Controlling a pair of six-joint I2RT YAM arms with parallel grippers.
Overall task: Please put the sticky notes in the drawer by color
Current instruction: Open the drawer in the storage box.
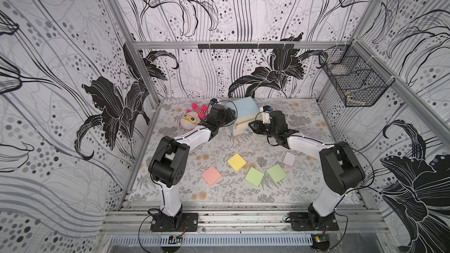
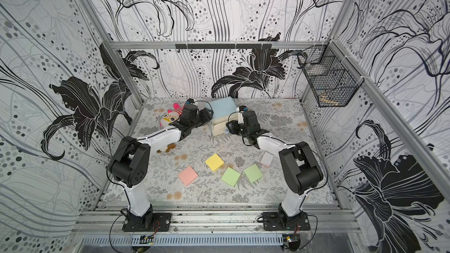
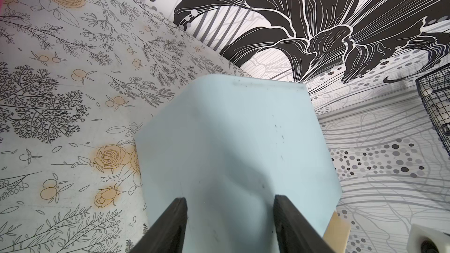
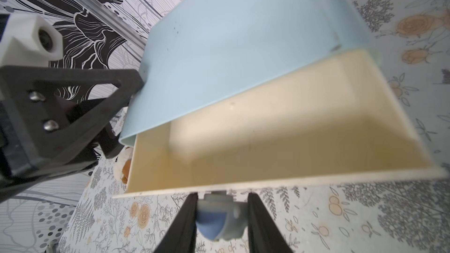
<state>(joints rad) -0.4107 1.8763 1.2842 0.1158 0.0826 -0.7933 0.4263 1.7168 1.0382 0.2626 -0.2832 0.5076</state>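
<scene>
Bright, even light with soft shadows. Both top views bow the straight aluminium frame rails [image 1: 165, 45] behind the pale-blue plastic drawer chest [image 1: 239, 108]. In the right wrist view, its blue knob [image 4: 214, 220] is blurred, out of focus.

Inspection finding: no text, label, brand, number or sign is legible in any view. The pale-blue boxy plastic chest [image 1: 239, 107] shows plain faces. The square pastel paper pads [image 1: 236, 162] in front of the chest show plain faces too.
</scene>
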